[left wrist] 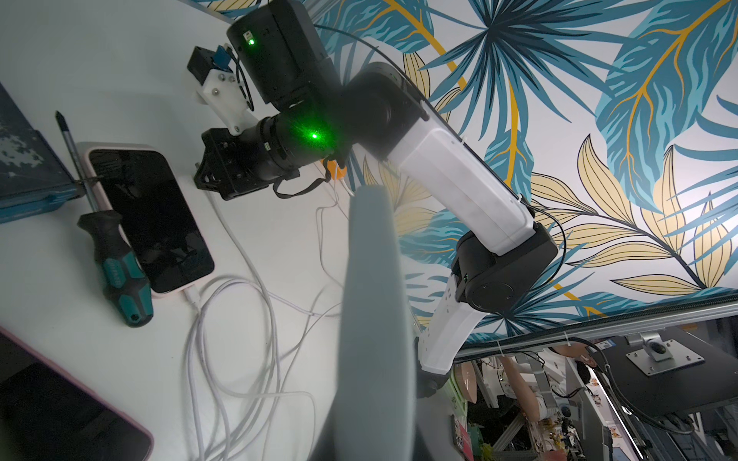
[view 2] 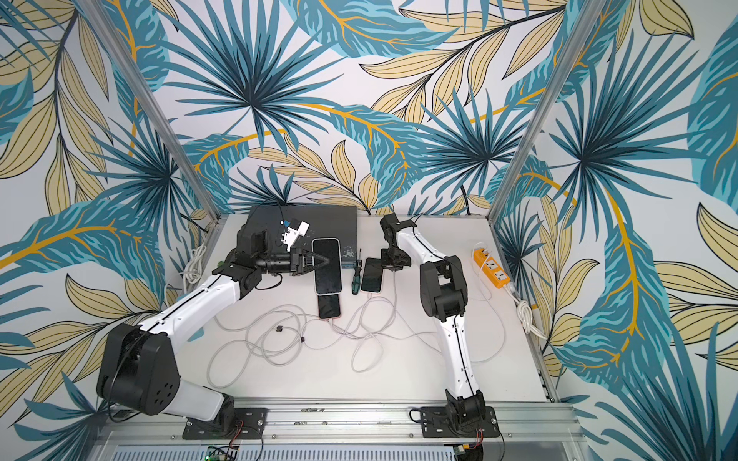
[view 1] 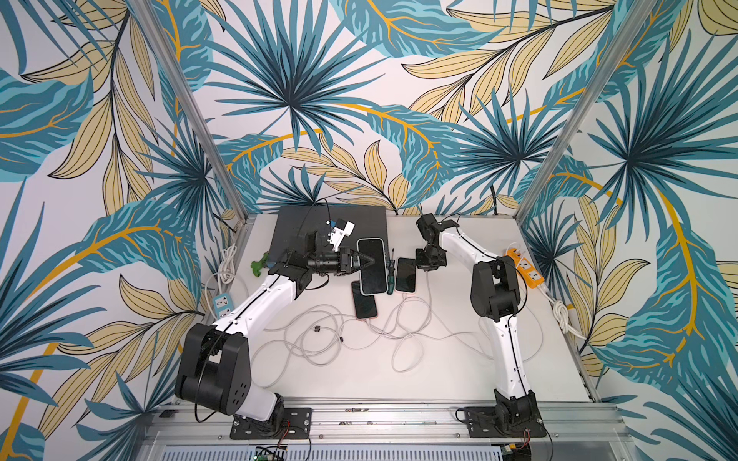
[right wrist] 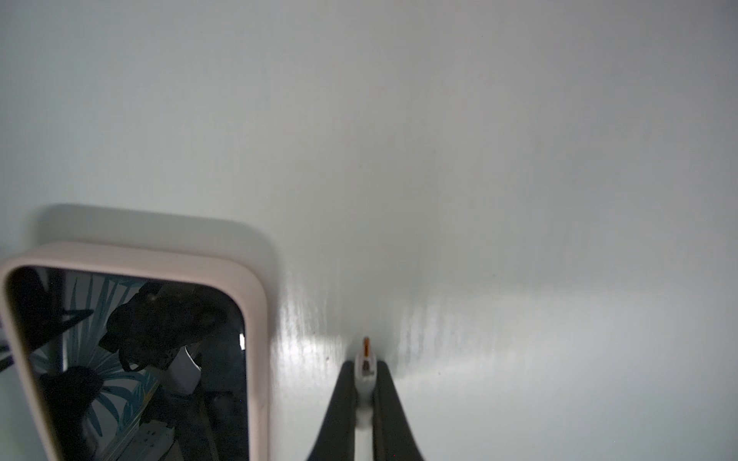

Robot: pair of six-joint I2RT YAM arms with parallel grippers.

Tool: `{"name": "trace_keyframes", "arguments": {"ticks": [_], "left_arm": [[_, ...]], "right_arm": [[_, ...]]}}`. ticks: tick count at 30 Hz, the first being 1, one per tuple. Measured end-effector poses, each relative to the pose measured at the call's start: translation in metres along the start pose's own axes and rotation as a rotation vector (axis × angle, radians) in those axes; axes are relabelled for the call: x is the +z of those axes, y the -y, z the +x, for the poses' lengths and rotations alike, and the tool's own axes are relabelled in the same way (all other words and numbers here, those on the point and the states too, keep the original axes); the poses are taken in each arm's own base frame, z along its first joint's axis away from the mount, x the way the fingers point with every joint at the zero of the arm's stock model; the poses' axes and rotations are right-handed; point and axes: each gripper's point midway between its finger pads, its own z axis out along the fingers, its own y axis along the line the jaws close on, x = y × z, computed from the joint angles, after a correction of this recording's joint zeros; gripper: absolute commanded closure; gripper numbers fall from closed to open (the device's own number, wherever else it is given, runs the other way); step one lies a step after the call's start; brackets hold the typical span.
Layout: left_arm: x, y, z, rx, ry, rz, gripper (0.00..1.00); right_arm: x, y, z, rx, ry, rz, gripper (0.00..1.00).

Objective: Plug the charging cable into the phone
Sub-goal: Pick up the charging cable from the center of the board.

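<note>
leaf-patterned wallpaper in teal and yellow wraps the cell around a white bench (view 1: 439,371). the left pincer (view 1: 369,262) is clamped on the long edge of a large black-screened phone in a pale grey-blue case (view 1: 373,275), one finger lying across the glass. it holds the phone screen-up above the middle of the bench. below the held phone's near end lies a smaller dark phone in a red-pink case (view 1: 364,305), with a white lead in its near end. just beside the held phone lies a screwdriver with a black and teal handle (view 1: 390,281). next to that is a black-screened phone in a pale pink case (view 1: 405,275), also with a white lead plugged in. the right pincer (right wrist: 366,364) is low over the bench by the far corner of the pink-cased phone. its fingers are pressed together on the white plug of a charging cable (right wrist: 364,383), whose orange tip pokes out past them. the plug is clear of the pink case, and the screwdriver and pink-cased phone lie between it and the held phone. loose white cables (view 1: 339,331) loop across the bench in front. a dark grey flat slab (view 1: 303,227) sits at the back, and an orange power strip (view 1: 525,267) lies along the edge on the right arm's side.
</note>
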Motion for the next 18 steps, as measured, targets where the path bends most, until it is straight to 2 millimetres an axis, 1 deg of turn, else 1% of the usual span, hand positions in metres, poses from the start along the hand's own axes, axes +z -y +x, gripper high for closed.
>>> {"name": "trace_keyframes", "arguments": {"ticks": [5,8,9,11,12,14,16,18], "left_arm": [[0.0,0.0,0.0,-0.001,0.0,-0.001,1.0],[0.0,0.0,0.0,-0.002,0.0,-0.002,1.0],[0.0,0.0,0.0,-0.003,0.001,-0.002,1.0],[-0.001,0.001,-0.001,-0.003,0.003,-0.002,1.0],[-0.001,0.002,-0.001,-0.002,0.006,-0.002,1.0],[-0.003,0.007,-0.005,0.005,0.015,0.002,1.0],[-0.005,0.017,-0.012,0.023,0.03,0.012,1.0],[-0.007,0.029,-0.019,0.048,0.049,0.026,1.0]], "right_arm": [[-0.001,-0.001,0.0,-0.012,0.023,-0.018,1.0],[-0.005,-0.009,0.005,-0.056,0.044,-0.085,1.0],[-0.009,-0.013,0.008,-0.079,0.053,-0.114,1.0],[-0.025,-0.02,0.017,-0.132,0.081,-0.188,1.0],[-0.039,-0.025,0.021,-0.162,0.109,-0.236,1.0],[-0.082,-0.036,0.027,-0.223,0.2,-0.346,1.0],[-0.138,-0.049,0.032,-0.297,0.335,-0.473,1.0],[-0.201,-0.061,0.042,-0.401,0.503,-0.611,1.0]]}}
